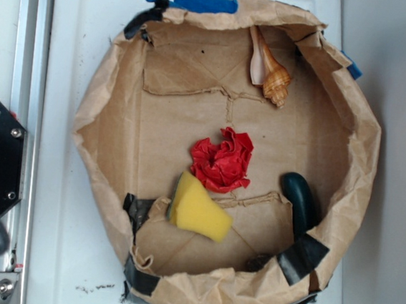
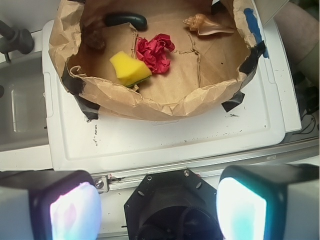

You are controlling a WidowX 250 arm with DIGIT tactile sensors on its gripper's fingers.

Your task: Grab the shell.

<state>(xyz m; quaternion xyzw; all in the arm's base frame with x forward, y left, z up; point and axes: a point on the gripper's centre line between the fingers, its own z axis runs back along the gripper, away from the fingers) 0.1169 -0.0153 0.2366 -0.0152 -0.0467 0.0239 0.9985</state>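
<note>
My gripper (image 2: 159,205) is wide open, holding nothing, its two pads (image 2: 75,212) glowing at the bottom of the wrist view with the black base (image 2: 172,207) showing in the gap between them. Past the base is a metal rail (image 2: 210,167), then the white tray (image 2: 165,140), with a few dark specks on its bare surface. On the tray sits the bag (image 2: 150,102), a brown paper one with walls rolled down into a rough bowl, patched with black tape at the near corners and blue tape on its far right rim in the wrist view. Inside the bag, nearest me, is the sponge (image 2: 130,68), yellow wedge with a green edge, lying by the near wall. Just beyond the sponge and touching it is the flower (image 2: 154,52), red crumpled paper, about mid-bag. Left of the flower by the bag's left wall is a small dark lump (image 2: 95,40), too blurry to say more. Beyond the sponge near the far wall is a dark curved object (image 2: 125,20), glossy, can't tell what it is. The shell (image 2: 206,26) is at the bag's far right, well apart from the flower, lying on its side near the far wall; in the exterior view the shell (image 1: 270,71) shows a tan ribbed spire and a pale lip, close to the wall under the blue tape. The gripper is well short of the bag, not touching anything.
</note>
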